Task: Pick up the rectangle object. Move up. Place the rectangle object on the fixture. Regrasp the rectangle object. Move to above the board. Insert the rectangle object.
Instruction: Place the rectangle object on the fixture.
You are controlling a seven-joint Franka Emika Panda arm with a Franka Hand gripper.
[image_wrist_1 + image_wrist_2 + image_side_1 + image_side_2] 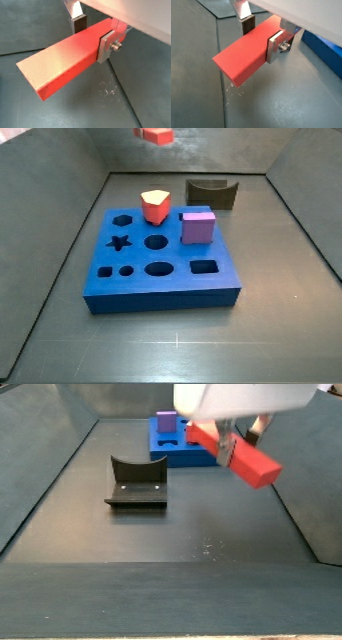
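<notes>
My gripper is shut on the rectangle object, a plain red elongated block held lengthwise between the fingers, as both wrist views show. In a side view the gripper holds the block in the air, tilted, to the right of the fixture and in front of the blue board. In a side view only the block's end shows at the top edge, above and behind the board. The fixture stands behind the board.
A purple cube and a short red-orange prism stand in the board's holes. Star, circle and square holes are open. Dark walls enclose the floor. The board's edge shows in a wrist view.
</notes>
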